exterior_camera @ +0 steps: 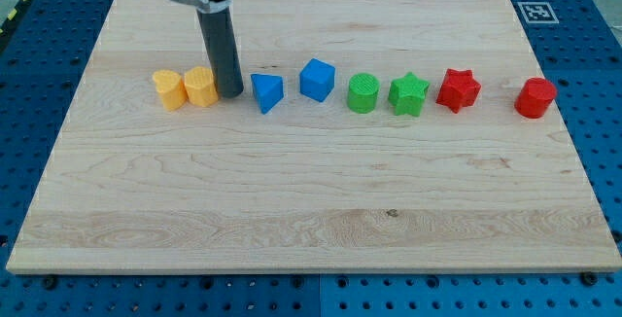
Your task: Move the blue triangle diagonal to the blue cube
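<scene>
Camera view: the rod's upper part is cut off at the view's top, where a dark round housing fills the edge. The rod hides part of the board behind it and covers the right edge of one yellow block; the exact shape of that block and of the second yellow block to its left is hard to make out. My tip is a bare rod end with nothing to open or close; it rests on the board, and whether it touches the yellow block beside it I cannot tell.

The blocks lie in one row across the upper half of the board. Below the row the wood is open down to the bottom edge; above the row a narrower strip runs to the top edge. A marker tag sits at the top right corner.

The blue triangle lies just right of my tip, with a small gap between. The blue cube sits near the triangle's right, slightly higher. Further right: green cylinder, green star, red star, red cylinder
</scene>
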Robot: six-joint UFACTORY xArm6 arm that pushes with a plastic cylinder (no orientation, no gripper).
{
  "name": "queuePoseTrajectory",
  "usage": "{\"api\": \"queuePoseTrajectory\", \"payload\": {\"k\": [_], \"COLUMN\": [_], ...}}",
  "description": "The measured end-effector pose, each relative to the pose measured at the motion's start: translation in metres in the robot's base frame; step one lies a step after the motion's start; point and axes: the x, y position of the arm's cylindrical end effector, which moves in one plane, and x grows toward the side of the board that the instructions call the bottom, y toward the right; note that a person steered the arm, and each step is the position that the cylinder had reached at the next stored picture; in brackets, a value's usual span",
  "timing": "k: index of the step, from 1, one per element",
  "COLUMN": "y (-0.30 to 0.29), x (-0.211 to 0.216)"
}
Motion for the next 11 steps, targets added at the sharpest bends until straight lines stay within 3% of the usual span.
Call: {"api": "queuePoseTrajectory", "payload": {"k": [2, 4, 5, 9, 11], "y": [0.01, 0.022, 0.022, 0.04, 0.033], "x": [0.027, -0.061, -0.064, 0.054, -0.039]}}
